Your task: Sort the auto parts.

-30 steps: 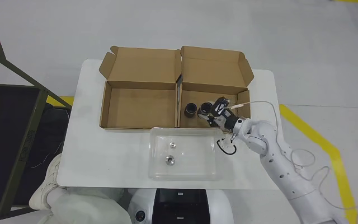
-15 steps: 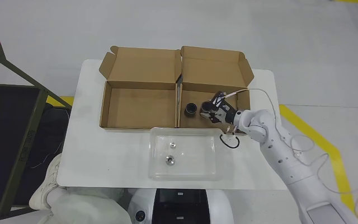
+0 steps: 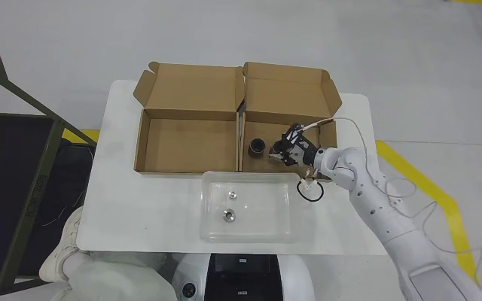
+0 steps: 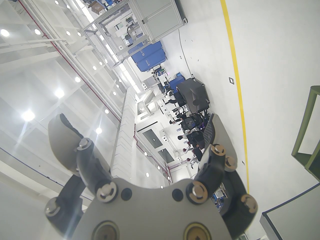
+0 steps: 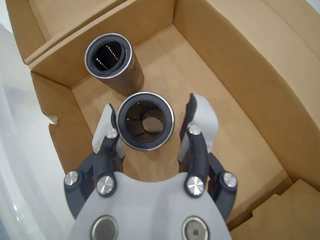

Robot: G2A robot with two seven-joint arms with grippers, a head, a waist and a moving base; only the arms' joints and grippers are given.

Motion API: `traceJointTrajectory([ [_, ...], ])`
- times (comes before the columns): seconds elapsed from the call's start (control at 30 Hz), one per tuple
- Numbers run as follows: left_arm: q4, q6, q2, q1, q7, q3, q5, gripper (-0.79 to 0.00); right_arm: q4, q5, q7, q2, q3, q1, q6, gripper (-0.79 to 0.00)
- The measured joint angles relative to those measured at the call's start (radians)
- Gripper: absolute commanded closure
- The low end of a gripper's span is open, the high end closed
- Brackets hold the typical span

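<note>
My right gripper [image 5: 150,104] is low inside the right cardboard box [image 5: 225,81], open around a black cylindrical bushing [image 5: 145,123] that stands on the box floor. One finger touches the bushing and the other stands a little off it. A second, taller bushing [image 5: 113,63] stands just beyond, by the box's corner; the top view shows this bushing [image 3: 257,147] left of the right gripper [image 3: 285,148]. My left gripper [image 4: 137,131] points out into the room, open with nothing between its fingers.
The left cardboard box [image 3: 188,143] adjoins the right box [image 3: 324,128], both with lids folded back. A clear plastic tray [image 3: 207,226] in front of them holds two small metal parts [image 3: 233,194] [image 3: 227,215]. Bare table [image 3: 113,196] lies to the left.
The right arm has swung a little away from the tray and deeper over the right box. The bushing by the corner has kept its place.
</note>
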Motion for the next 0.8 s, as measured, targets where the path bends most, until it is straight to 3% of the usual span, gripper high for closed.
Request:
traceJointTrajectory([
  [0.23,0.000,0.000,0.000,0.000,0.000,0.000,0.000,-0.785,-0.038,0.001,-0.004,0.001,0.010,0.004,-0.009,-0.785],
  [0.8,0.000,0.000,0.000,0.000,0.000,0.000,0.000,-0.785,-0.399,0.017,0.045,0.028,0.077,-0.086,-0.072,-0.785],
])
